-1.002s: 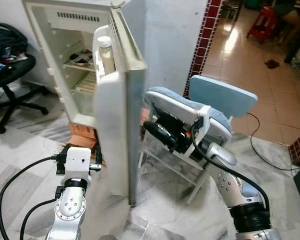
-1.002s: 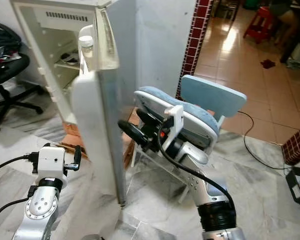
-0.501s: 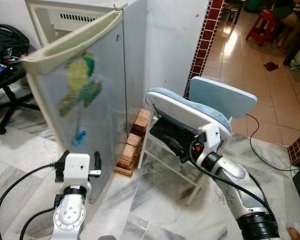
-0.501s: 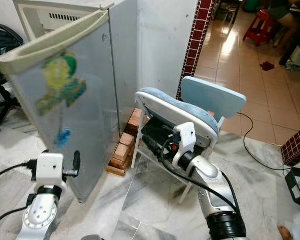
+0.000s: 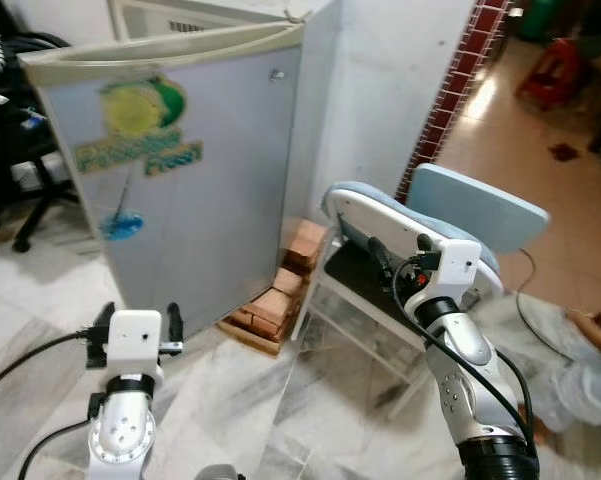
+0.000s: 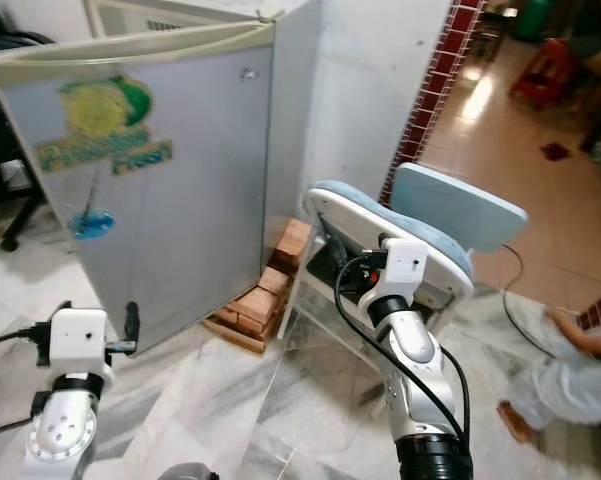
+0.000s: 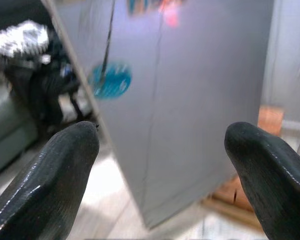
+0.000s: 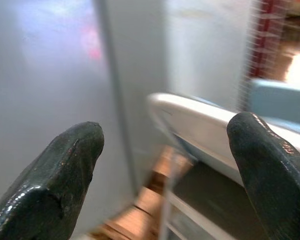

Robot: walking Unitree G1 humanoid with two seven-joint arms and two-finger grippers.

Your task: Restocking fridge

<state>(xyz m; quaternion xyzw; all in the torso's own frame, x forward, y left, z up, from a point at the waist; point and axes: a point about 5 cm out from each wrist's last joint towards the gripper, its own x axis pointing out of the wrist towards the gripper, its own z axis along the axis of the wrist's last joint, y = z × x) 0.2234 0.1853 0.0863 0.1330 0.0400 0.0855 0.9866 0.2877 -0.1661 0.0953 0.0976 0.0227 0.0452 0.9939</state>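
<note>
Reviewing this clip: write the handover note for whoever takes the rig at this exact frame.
Left gripper: open, empty, low in front of the fridge door.
Right gripper: open, empty, raised beside the blue chair.
Fridge: stands on bricks; door swung partly shut, its free edge still well proud of the cabinet.
Done: door is partly closed; nothing in either gripper.
Left: close the door fully and confirm it seals; contents cannot be checked from here.
Note: a person is at the robot's right, close to the right arm.
</note>
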